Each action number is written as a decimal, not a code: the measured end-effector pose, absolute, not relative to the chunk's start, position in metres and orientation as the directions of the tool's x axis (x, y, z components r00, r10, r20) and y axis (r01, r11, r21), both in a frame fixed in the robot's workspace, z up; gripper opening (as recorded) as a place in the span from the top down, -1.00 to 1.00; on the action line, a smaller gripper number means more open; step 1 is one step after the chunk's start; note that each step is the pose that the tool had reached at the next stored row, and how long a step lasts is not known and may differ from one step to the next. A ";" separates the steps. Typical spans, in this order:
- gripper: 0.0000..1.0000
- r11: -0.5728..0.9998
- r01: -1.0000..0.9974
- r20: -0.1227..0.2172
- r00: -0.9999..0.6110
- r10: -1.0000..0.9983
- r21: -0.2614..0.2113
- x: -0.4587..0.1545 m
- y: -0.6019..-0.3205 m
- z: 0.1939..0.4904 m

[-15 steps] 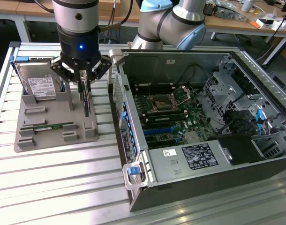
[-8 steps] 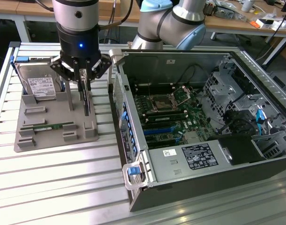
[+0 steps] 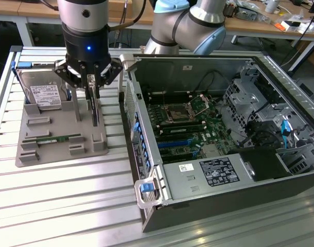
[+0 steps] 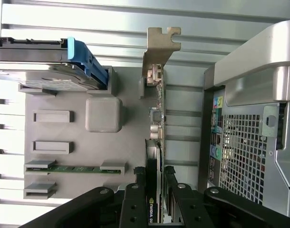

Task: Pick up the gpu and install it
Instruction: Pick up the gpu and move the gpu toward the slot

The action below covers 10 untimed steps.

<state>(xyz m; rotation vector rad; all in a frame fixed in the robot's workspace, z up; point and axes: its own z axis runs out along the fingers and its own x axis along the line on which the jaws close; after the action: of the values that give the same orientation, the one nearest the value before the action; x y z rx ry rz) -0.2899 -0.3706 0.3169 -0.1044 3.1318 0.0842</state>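
Gripper (image 3: 92, 92) | you are clamping it narrow onto the gpu (image 4: 154, 123), fingers pressing both faces | gpu is hanging on edge just above the grey holder (image 3: 49, 154), on the exterior view's left of the computer case (image 3: 208, 206), near the hard drive (image 3: 44, 95) | upright seating probably kept its top edge reachable

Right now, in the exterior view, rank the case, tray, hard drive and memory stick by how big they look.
1. case
2. tray
3. hard drive
4. memory stick
No two look alike. The last three sit together, so nearness to the camera does not blur their order.
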 end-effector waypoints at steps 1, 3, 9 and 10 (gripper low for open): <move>0.47 0.996 -0.067 -0.009 -0.998 -0.066 0.053 -0.290 -0.371 0.317; 0.47 0.996 -0.067 -0.009 -0.998 -0.066 0.053 -0.290 -0.371 0.318; 0.47 0.996 -0.067 -0.009 -0.998 -0.066 0.053 -0.290 -0.371 0.321; 0.47 0.996 -0.067 -0.009 -0.998 -0.066 0.054 -0.290 -0.371 0.322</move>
<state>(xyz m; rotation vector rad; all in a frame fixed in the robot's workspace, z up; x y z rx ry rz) -0.2899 -0.3705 0.3221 -0.1044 3.1316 0.0843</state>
